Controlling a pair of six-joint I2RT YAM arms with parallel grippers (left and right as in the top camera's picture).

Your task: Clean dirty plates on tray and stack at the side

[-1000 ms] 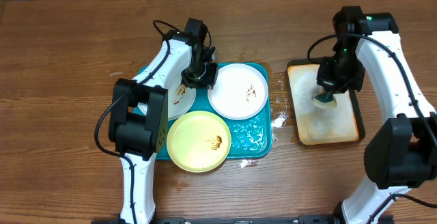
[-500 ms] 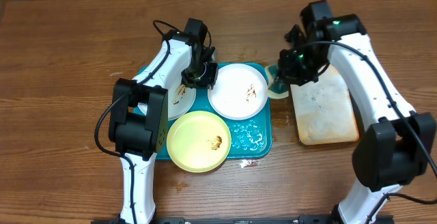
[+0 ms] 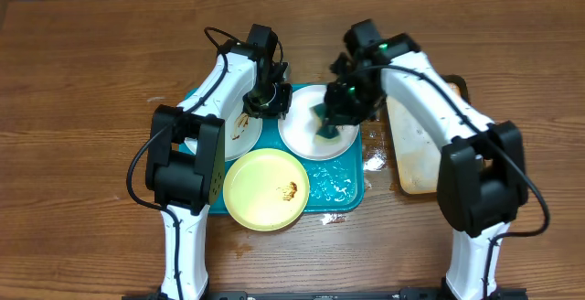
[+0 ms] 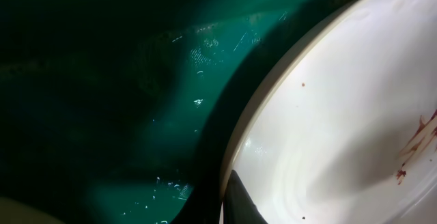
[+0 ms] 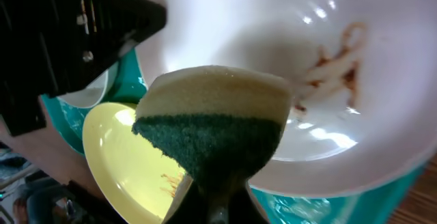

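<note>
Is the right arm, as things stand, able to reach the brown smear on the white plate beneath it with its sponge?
Probably yes: the right claw holds the sponge just over that white plate, and nothing lies between sponge and smear.

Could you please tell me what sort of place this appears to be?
Likely a robotics bench staged for dishwashing: a wooden table, a soapy teal tray of smeared plates, and a sponge.
</note>
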